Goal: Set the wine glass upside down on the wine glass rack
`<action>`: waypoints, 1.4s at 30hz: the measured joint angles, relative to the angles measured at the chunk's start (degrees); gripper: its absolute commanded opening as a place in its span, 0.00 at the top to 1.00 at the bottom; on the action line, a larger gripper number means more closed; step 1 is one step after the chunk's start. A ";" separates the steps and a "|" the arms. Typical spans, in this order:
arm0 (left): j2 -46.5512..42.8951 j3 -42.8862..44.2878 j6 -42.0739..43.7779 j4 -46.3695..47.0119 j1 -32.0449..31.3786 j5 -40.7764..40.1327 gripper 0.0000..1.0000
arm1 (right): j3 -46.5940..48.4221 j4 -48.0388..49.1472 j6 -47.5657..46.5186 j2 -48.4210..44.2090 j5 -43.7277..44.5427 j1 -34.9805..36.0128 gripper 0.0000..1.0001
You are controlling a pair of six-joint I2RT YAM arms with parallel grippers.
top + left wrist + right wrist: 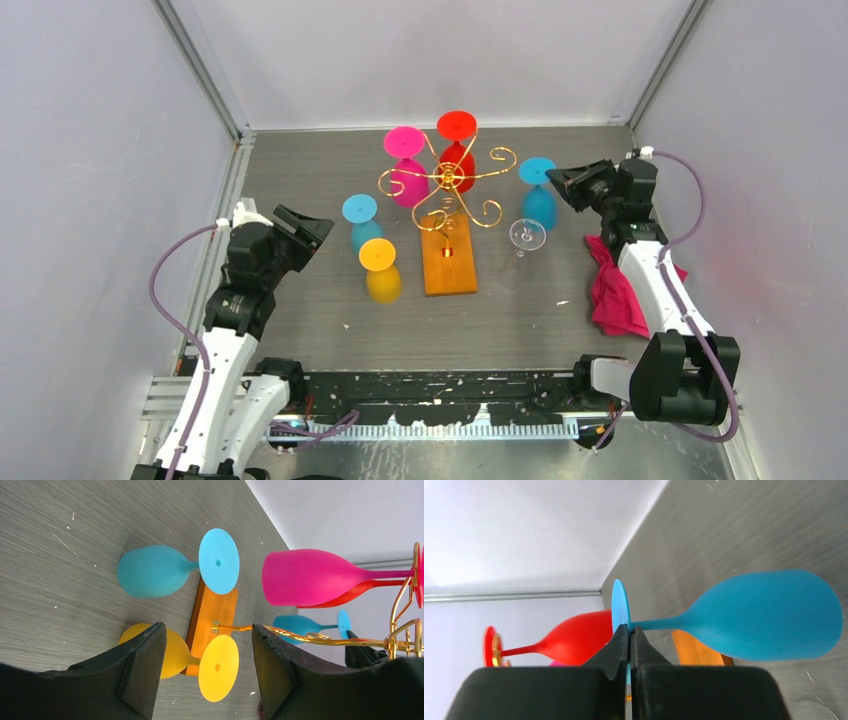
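A blue wine glass stands upside down at the right of the rack, foot up. My right gripper is shut on the rim of its foot disc, with the bowl below the disc. The wine glass rack is gold scrolled wire on an orange wooden base. A pink glass and a red glass hang upside down on it. My left gripper is open with nothing in it, left of the glasses; my left gripper faces the yellow glass.
Upside down on the table stand another blue glass, a yellow glass and a clear glass. A red cloth lies under the right arm. Grey walls close in on both sides and at the back.
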 measured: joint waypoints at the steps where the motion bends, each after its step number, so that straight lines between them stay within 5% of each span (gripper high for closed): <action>1: -0.22 0.00 0.00 -0.07 0.00 -0.07 0.36 | 1.29 -0.24 0.02 -0.11 0.17 0.00 0.99; 26: -0.59 -1.29 -1.75 0.22 0.00 -0.13 0.35 | 19.71 -2.78 2.25 4.55 0.48 0.09 0.99; 42: -0.57 -1.29 -2.21 0.17 0.00 -0.17 0.08 | 27.08 -3.06 2.23 9.84 0.31 3.63 0.99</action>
